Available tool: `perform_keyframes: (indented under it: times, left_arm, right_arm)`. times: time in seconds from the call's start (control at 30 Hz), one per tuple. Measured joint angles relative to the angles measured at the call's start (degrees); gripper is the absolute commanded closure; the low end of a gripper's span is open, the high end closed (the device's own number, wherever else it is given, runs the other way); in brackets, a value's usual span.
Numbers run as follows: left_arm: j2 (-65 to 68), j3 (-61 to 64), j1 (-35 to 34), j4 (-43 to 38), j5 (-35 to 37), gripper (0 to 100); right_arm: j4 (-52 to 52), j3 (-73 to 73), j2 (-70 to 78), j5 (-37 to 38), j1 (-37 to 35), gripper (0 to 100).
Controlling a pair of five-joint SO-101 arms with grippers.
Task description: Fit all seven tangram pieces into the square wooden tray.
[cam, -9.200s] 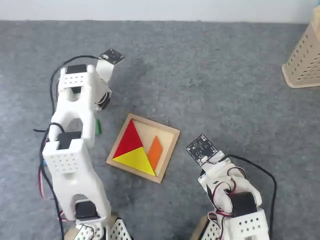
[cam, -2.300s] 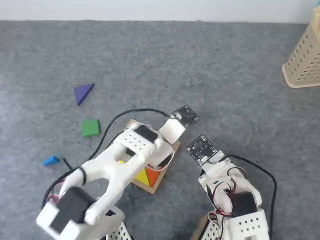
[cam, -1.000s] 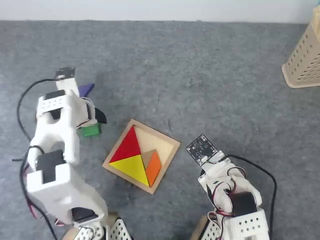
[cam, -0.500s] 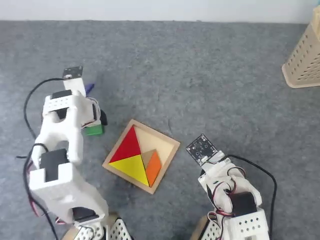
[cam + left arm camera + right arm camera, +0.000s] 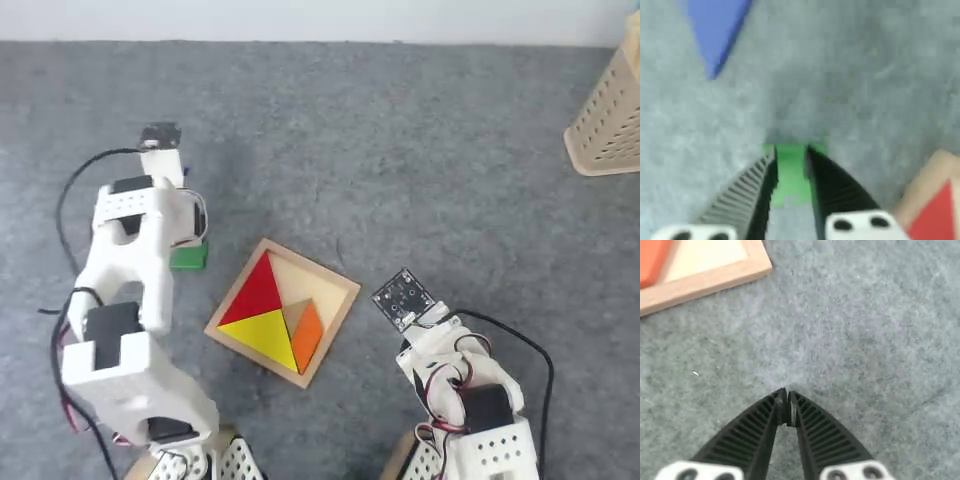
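Moved since two seconds ago: left arm, from above the tray (image 5: pixel 335 277) out to the left, now over the green square (image 5: pixel 190 257). In the last half second shifted only a little toward the far side. Green square in the same place as before.

Left claw (image 5: pixel 790 167) parted by a narrow gap, with green showing in the gap and just past the tips. Cannot tell if pressing the piece or only hanging above it. Right claw (image 5: pixel 786 407) fully closed, holding nothing, low over the grey carpet (image 5: pixel 430 160) near the right corner of the tray.

Blue triangle (image 5: pixel 715 30) on the carpet near the green square, apart from it. Pale perforated basket (image 5: pixel 605 110) at the far right, well apart.

Green square left of the tray, near but not touching, with edges about in line with left-right. Tray turned like a diamond, one corner to the far side and one to the near side. Inside, red triangle (image 5: pixel 258 285) with tip at the far corner and long edge along the far-left rim. Yellow triangle (image 5: pixel 262 335) with long edge along the near-left rim. Orange piece (image 5: pixel 310 335) beside the yellow one, long axis about parallel with the near-right rim.
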Motion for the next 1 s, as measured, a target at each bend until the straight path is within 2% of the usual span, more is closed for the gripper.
perform_keyframes:
  times: [0.23, 0.63, 0.83, 1.0]
  left_arm:
    - [-0.18, 0.0, -0.18, 1.32, -0.97, 80]
    - [0.62, -0.88, 0.0, 6.33, -5.89, 81]
    - [1.67, -0.79, -4.31, 6.42, -6.59, 80]
    - [5.19, -4.84, -4.75, 8.44, -7.12, 81]
  right_arm:
    - [0.0, 0.0, 0.0, 0.0, 0.0, 99.1]
    - [0.0, 0.0, 0.0, 0.0, 0.0, 99.1]
    - [0.0, 0.0, 0.0, 0.0, 0.0, 99.1]
    - [0.0, 0.0, 0.0, 0.0, 0.0, 99.1]
